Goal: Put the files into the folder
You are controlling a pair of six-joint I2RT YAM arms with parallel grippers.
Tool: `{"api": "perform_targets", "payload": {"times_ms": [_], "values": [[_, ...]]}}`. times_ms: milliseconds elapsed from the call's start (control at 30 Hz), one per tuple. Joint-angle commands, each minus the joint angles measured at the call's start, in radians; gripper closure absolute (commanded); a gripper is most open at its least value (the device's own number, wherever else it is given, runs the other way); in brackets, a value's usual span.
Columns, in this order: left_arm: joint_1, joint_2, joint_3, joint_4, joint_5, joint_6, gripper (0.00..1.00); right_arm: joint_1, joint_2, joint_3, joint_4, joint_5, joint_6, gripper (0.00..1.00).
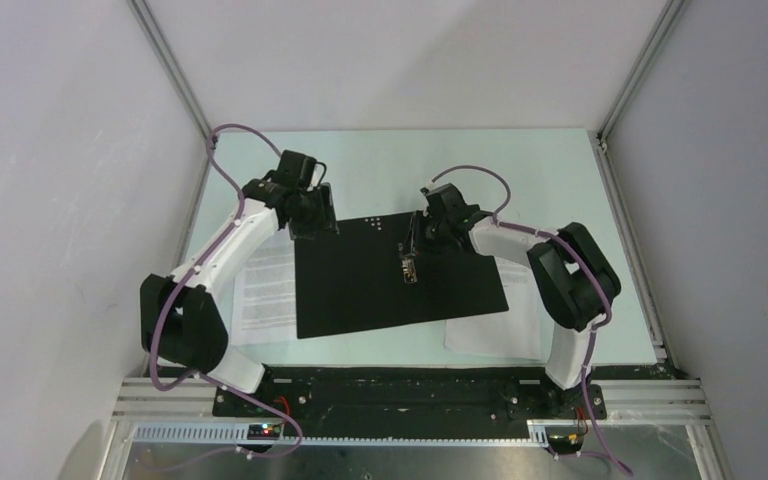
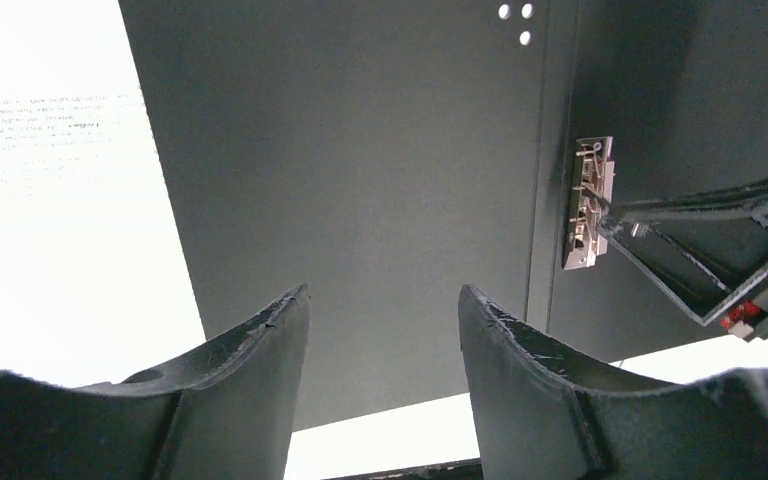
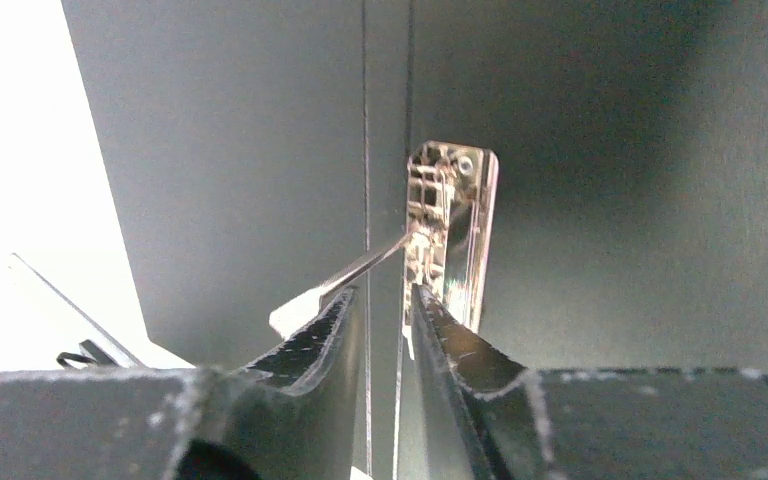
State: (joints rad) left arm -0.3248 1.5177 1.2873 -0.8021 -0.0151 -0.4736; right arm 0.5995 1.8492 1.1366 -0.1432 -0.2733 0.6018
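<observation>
A folder (image 1: 380, 285) lies open and flat on a pale green counter (image 1: 530, 170), its matte black inside facing up and a small shiny metal clip (image 1: 408, 268) at its spine. None of the files (image 1: 260, 290) is inside yet: the thin white printed sheets lie on the counter, poking out from under the folder's left and near-right edges. The left hand (image 1: 315, 222) hovers at the far-left corner, fingers apart and empty. The right hand (image 1: 418, 240) sits at the clip with its fingers almost together; I cannot tell whether they pinch its wire lever.
</observation>
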Motion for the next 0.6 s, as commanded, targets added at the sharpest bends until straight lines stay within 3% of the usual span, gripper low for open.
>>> {"api": "perform_targets", "payload": {"times_ms": [0, 167, 333, 567], "values": [[0.008, -0.051, -0.003, 0.02, 0.037, -0.006, 0.39, -0.019, 0.06, 0.091, 0.068, -0.073, 0.029, 0.69], [0.008, -0.073, -0.014, 0.02, 0.05, 0.003, 0.39, -0.024, 0.16, 0.189, 0.063, -0.089, 0.082, 0.64], [0.006, -0.087, -0.039, 0.03, 0.09, 0.007, 0.39, -0.037, 0.198, 0.247, -0.001, -0.01, 0.109, 0.59], [-0.055, -0.104, -0.09, 0.081, 0.139, -0.003, 0.36, -0.08, 0.069, 0.258, -0.111, 0.066, 0.085, 0.51]]}}
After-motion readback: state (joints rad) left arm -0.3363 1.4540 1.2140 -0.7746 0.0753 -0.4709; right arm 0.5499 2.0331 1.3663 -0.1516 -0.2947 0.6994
